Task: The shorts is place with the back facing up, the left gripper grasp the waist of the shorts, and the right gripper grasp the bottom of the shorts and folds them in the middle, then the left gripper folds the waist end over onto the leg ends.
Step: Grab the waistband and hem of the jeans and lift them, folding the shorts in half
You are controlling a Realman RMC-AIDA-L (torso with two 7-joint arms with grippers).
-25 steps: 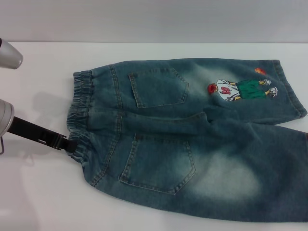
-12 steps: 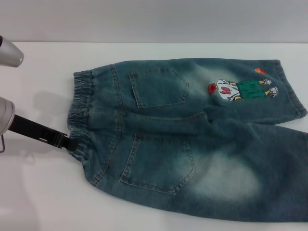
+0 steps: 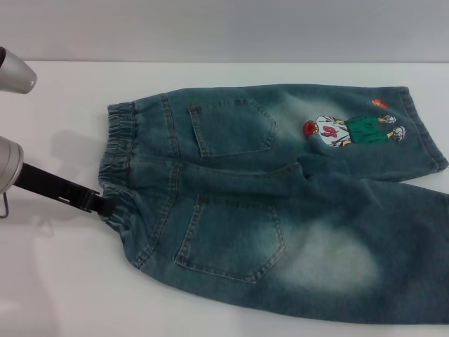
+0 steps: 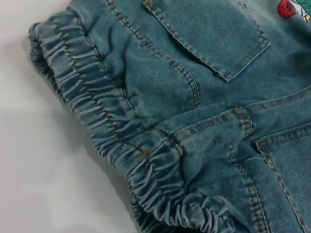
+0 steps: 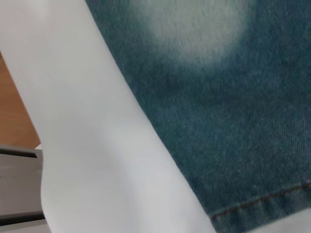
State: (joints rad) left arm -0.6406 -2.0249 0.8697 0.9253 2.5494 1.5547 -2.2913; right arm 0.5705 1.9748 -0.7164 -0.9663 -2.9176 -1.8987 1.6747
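Note:
The faded blue denim shorts [image 3: 280, 203] lie flat on the white table, back pockets up, legs pointing right. The gathered waist [image 3: 116, 161] is the left end and fills the left wrist view as ruched elastic [image 4: 97, 111]. My left gripper [image 3: 105, 205] reaches in from the left, its black tip against the near part of the waist. The far leg's hem [image 3: 428, 130] lies beside the cartoon patch [image 3: 354, 131]. The near leg runs off the right side. The right wrist view looks closely at denim with a stitched hem [image 5: 262, 201]. The right gripper itself is out of view.
The white table [image 3: 56, 281] extends left of and in front of the shorts. In the right wrist view the table's edge [image 5: 73, 145] runs close to the near leg, with brown floor [image 5: 14, 107] beyond it. A grey wall backs the table.
My left gripper has crept a little to the right, its tip pushing closer into the waistband. The shorts lie as before.

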